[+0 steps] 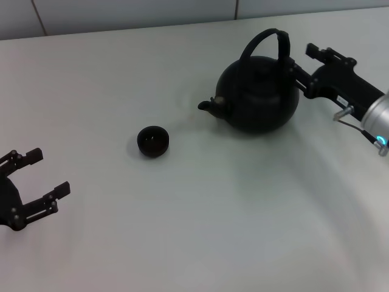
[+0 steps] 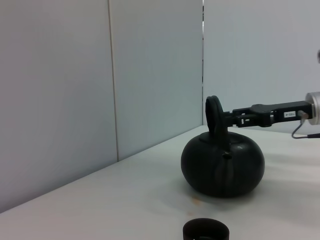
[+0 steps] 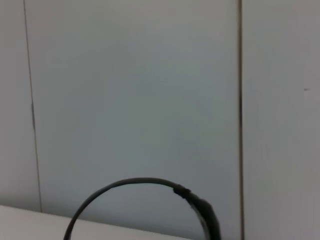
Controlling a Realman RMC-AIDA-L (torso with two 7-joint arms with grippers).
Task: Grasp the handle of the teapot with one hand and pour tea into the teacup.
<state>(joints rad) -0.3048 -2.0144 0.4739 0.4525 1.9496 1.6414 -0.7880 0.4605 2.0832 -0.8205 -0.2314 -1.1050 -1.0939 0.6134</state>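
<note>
The matte-black teapot (image 1: 260, 96) stands at the far right of the table, its spout (image 1: 206, 105) pointing toward the teacup. Its handle (image 1: 265, 36) arches upright over the lid. The handle's thicker band (image 1: 283, 47) faces my right gripper (image 1: 302, 62), which is open right beside that band, not closed on it. The tiny black teacup (image 1: 152, 140) stands apart, nearer me and to the teapot's left. My left gripper (image 1: 37, 175) is open and empty at the near left. The left wrist view shows teapot (image 2: 222, 167), teacup (image 2: 205, 230) and right gripper (image 2: 235, 118). The right wrist view shows only the handle (image 3: 145, 182).
The white table (image 1: 182, 231) stretches between the teacup and my left gripper. A pale panelled wall (image 1: 121, 12) runs along the table's far edge behind the teapot.
</note>
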